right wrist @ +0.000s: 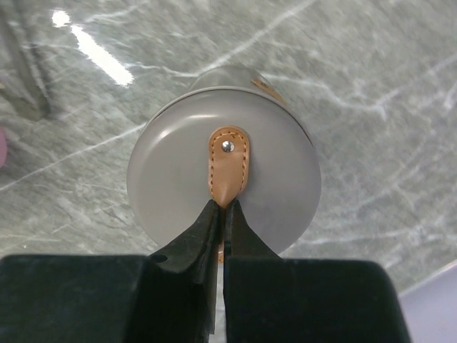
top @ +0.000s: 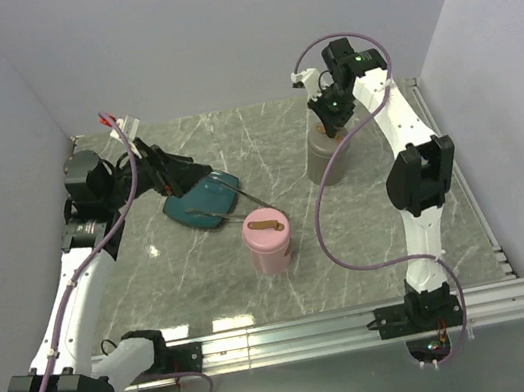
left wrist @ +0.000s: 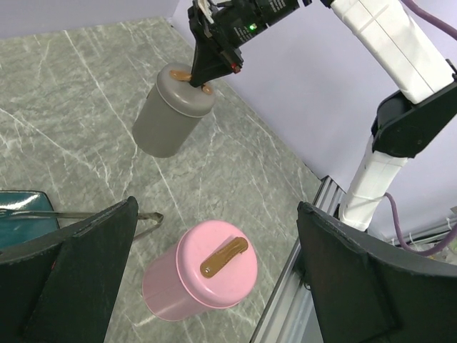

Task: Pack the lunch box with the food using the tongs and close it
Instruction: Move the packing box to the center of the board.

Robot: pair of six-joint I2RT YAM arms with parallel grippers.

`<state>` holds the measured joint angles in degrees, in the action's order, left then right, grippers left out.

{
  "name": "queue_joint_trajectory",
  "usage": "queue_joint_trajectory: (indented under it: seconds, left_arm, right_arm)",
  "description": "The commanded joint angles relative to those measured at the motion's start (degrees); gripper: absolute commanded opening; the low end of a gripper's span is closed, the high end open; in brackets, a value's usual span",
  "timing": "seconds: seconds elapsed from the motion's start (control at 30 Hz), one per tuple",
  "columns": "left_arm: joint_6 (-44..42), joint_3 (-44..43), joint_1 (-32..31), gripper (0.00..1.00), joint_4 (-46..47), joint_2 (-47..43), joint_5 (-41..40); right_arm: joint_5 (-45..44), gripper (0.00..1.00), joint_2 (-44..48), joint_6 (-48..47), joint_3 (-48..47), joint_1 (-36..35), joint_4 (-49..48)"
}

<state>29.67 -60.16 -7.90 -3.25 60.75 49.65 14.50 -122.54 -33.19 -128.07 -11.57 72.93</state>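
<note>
Opening: right tool (right wrist: 221,209) pinches tan leather tab (right wrist: 228,166) on grey cylindrical lunch box (top: 326,166) at 1 o'clock; left tool (left wrist: 218,207) spread; next, shift it slightly, then let go.

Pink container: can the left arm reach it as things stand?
Probably yes: the left arm holds its jaws open toward the pink container; only the tip of the tongs lies beside that path.

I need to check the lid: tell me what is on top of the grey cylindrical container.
A tan leather strap, riveted to its grey lid, with the right gripper shut on the strap's middle. The lid hides the inside.
</note>
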Motion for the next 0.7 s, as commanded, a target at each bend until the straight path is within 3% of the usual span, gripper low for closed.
queue_joint_trajectory:
  seconds: [0.0, 0.37, 0.67]
  left_arm:
    - [1.4, 0.3, 0.3, 0.99, 2.5, 0.2, 0.7]
    - [1.4, 0.6, 0.3, 0.99, 2.8, 0.4, 0.6]
    - [2.6, 1.8, 0.7, 0.99, 4.5, -0.2, 0.8]
  right_arm:
    - [6.9, 0.00, -0.9, -2.3, 7.5, -1.5, 9.8]
    - [7.9, 0.00, 7.2, -5.5, 20.0, -3.3, 9.9]
    - [11.1, 0.00, 16.2, -8.7, 35.5, -8.7, 9.3]
